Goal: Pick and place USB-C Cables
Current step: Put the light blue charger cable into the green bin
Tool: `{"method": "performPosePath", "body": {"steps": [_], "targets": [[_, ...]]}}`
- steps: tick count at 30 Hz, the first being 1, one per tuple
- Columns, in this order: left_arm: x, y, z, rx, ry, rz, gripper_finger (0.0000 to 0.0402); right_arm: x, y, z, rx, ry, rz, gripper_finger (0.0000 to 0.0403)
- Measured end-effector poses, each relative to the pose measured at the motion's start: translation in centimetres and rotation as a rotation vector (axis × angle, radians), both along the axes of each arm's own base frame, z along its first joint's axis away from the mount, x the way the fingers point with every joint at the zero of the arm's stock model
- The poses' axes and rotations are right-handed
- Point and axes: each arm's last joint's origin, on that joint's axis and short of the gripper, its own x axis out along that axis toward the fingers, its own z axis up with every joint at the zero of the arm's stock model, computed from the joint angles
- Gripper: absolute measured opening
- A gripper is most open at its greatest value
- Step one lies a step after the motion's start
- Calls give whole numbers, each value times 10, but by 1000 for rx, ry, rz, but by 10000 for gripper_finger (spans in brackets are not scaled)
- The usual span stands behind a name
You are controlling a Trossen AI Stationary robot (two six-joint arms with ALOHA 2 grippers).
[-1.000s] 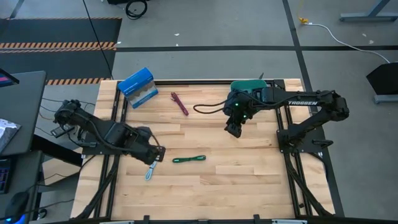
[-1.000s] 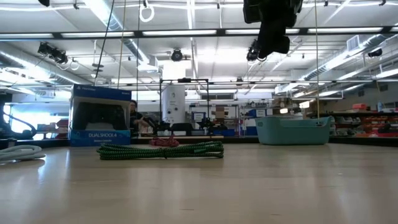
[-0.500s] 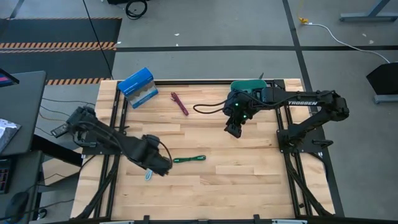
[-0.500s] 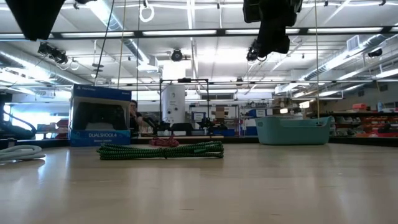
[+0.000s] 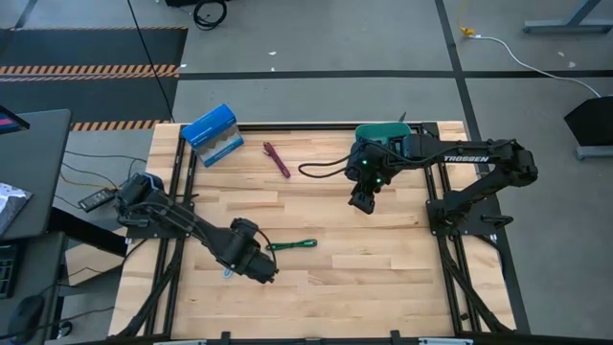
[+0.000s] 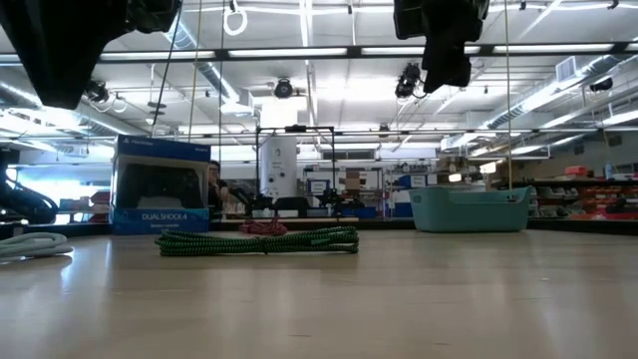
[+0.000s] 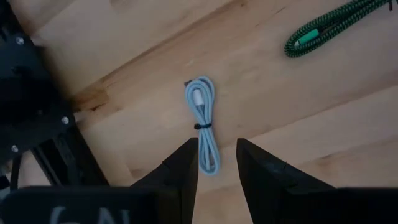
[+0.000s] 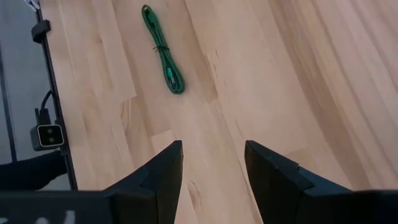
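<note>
My left gripper (image 7: 216, 158) (image 5: 253, 266) is open and hangs above the silvery-blue cable (image 7: 202, 121) (image 5: 227, 272). That cable lies flat on the wood, with its near end in line with the gap between the fingers. The low view shows this arm (image 6: 70, 40) well above the table and the cable (image 6: 35, 244) at the left edge. A green cable (image 5: 292, 245) (image 6: 259, 241) (image 7: 329, 25) (image 8: 163, 59) lies mid-table. A maroon cable (image 5: 277, 159) (image 6: 261, 228) lies farther back. My right gripper (image 8: 211, 162) (image 5: 360, 199) is open and raised, in front of the teal bin.
A blue box (image 5: 212, 134) (image 6: 161, 186) stands at the far left corner. The teal bin (image 5: 381, 132) (image 6: 469, 209) sits at the far edge, partly under my right arm. A black cord (image 5: 316, 171) loops from that arm. Bare wood stretches along the near side.
My left arm has reached out from the table's left side, its gripper moving toward the near edge and a little right, coming down above the silvery-blue cable. In the low view it has entered at the top left and grown larger. No cable has moved.
</note>
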Motion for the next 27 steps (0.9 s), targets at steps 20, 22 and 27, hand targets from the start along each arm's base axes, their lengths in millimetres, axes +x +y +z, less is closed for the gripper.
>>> {"method": "performPosePath", "body": {"steps": [20, 22, 27], "targets": [[-63, -30, -8, -200, -264, 140, 116, 2, 1, 1, 67, 13, -125, 179], [-72, -29, -8, -204, -280, 164, 116, 2, 2, 1, 78, 17, -140, 179], [-79, -27, -21, -233, -318, 200, 116, 2, 5, 1, 90, 24, -177, 179]]}}
